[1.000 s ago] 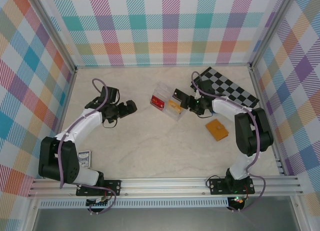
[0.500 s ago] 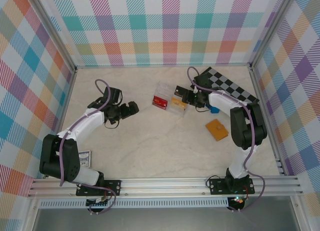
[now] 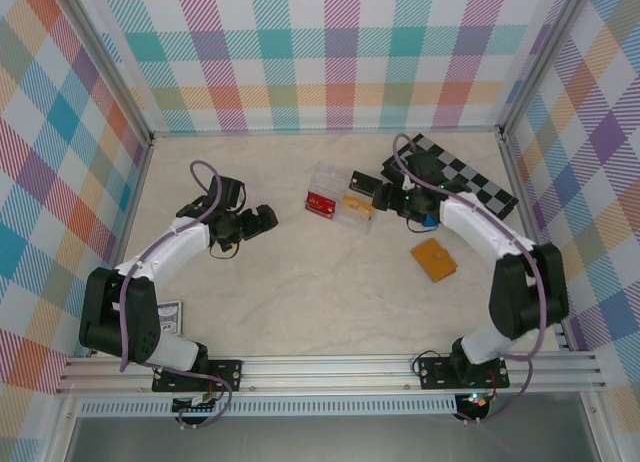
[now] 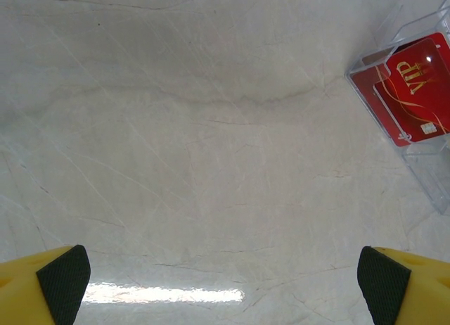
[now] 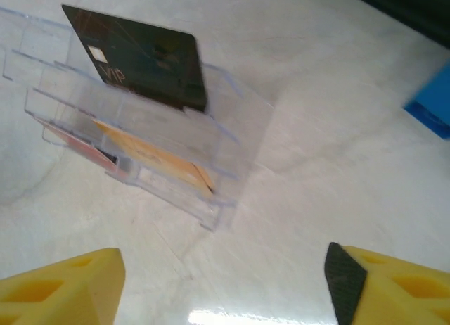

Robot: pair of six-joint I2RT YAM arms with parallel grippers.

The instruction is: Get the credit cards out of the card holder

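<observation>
As both arms are stretched out over the pale, marble-veined table [image 3: 300, 292], the card holder [image 3: 433, 259] is seen lying flat on the right side of the surface, close under the right forearm and apart from either gripper. The credit cards [image 3: 357, 204] are seen slotted into a clear plastic tray [image 3: 328, 177] at mid-table. In the right wrist view, the dark card [image 5: 140, 58] is stood on edge in the slot farthest from the camera, and the orange-yellow card [image 5: 158, 156] is leaned in a nearer slot. A red card [image 4: 415, 93] marked VIP is housed at the tray's left end, as caught by the left wrist camera. The right gripper [image 3: 385, 194] is poised just beside the tray's right end, its fingers [image 5: 63, 286] spread wide with nothing between them. The left gripper [image 3: 262, 219] is held to the left of the tray and apart from it, its fingers [image 4: 63, 283] likewise spread wide over bare table, with nothing gripped. A small blue cube [image 3: 428, 220] is seen beside the right wrist, between the chequered board and the card holder. A black-grey chequered board [image 3: 460, 172] is laid toward the far right corner, and a small printed card [image 3: 168, 317] is pictured by the left arm's base.
</observation>
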